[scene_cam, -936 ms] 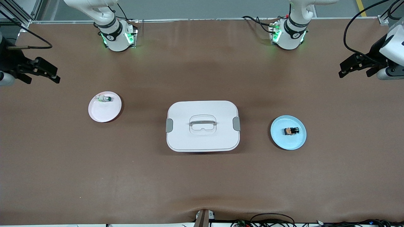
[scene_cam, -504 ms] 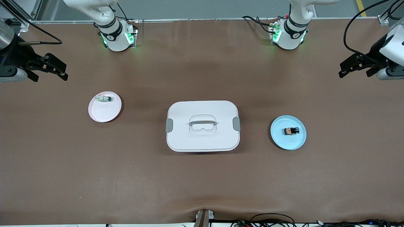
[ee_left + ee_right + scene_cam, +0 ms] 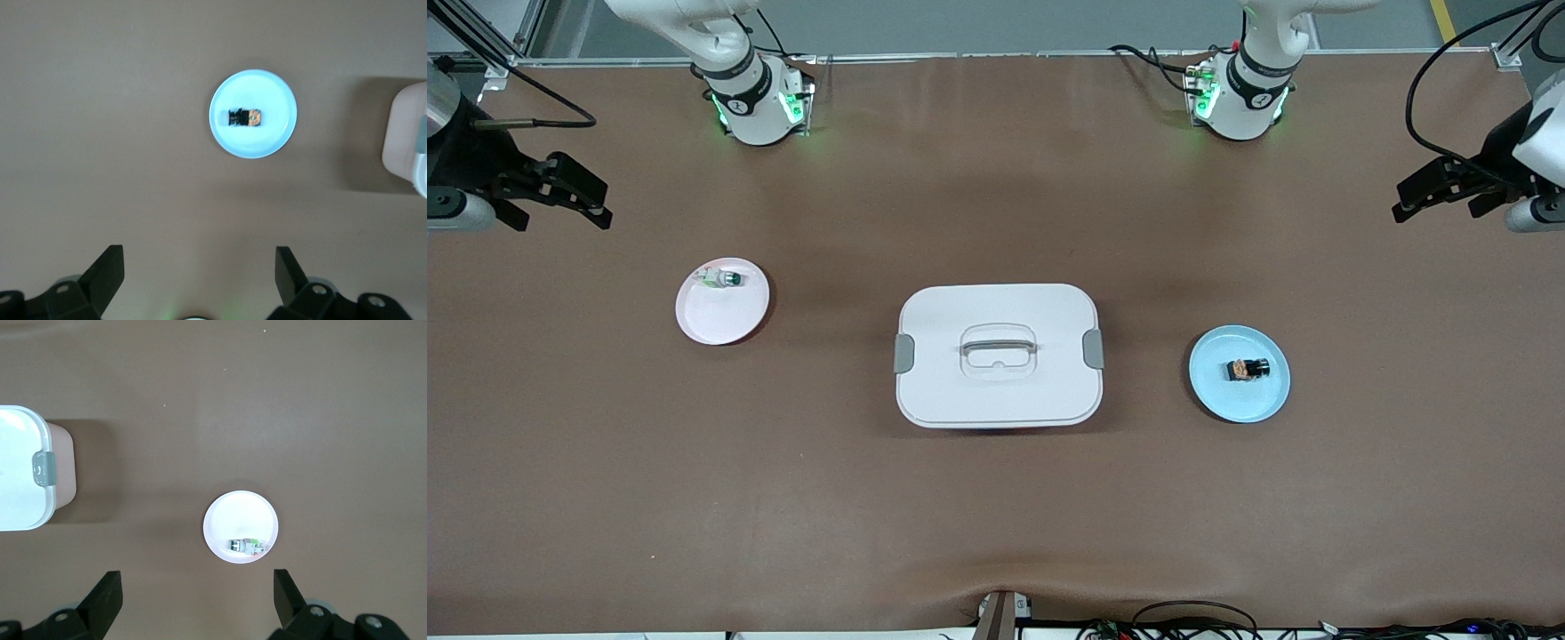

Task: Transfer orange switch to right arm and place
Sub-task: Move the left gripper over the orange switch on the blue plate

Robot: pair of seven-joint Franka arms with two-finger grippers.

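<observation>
**Fingers spread, both grippers high and empty at the table ends**

Left gripper (image 3: pixel 197 277) fingers stand wide apart with nothing between them; it hangs over bare brown table mat (image 3: pixel 996 507) at the left arm's end. Right gripper (image 3: pixel 193 597) fingers equally parted, empty, over the right arm's end.

Orange switch (image 3: pixel 1248 368), a tiny black blocky part with an orange face, lies on its side on the round pale-blue plate (image 3: pixel 1264 405). Beside that, mid-table, white lidded plastic box (image 3: pixel 996 391) with grey latches. Small round white plate (image 3: pixel 716 324) carries a whitish green-tipped part (image 3: pixel 721 278).

Step judged: left approach for pickup. Centre over the switch, align the fingers across its narrow body, descend slowly, and grip one end so the right gripper has room at handover.
</observation>
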